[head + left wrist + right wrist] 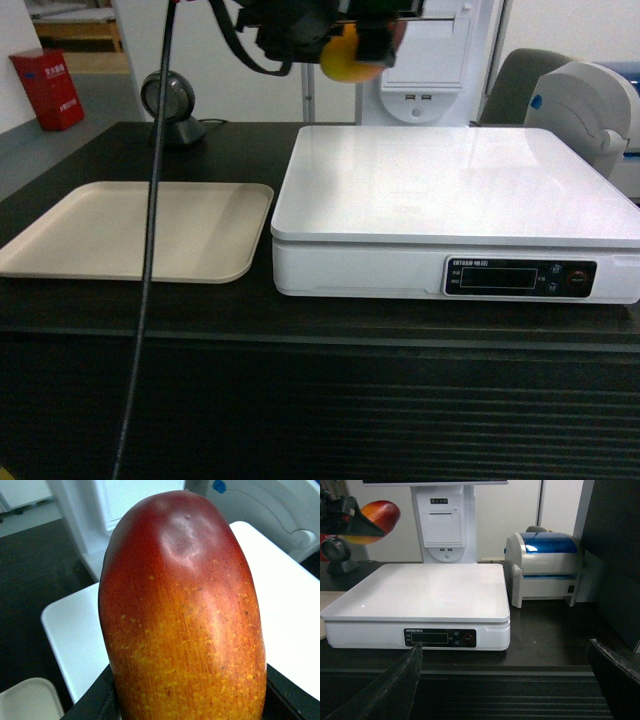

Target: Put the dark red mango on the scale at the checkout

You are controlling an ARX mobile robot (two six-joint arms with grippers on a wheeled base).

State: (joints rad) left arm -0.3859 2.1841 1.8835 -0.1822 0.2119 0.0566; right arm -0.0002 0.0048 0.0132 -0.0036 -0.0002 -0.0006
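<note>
left gripper [345,45] – clamped on dark red mango [182,620], top centre | right gripper [505,680] – jaws apart, empty | advice: lower gently onto scale [450,180] mid-platform

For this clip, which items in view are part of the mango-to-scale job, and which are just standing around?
Part of the job:
- dark red mango, held in the left gripper above the scale's rear edge
- scale, platform bare
- checkout counter

Just standing around:
- beige tray, beside the scale
- label printer
- receipt terminal
- barcode scanner
- right gripper, open and idle
</note>
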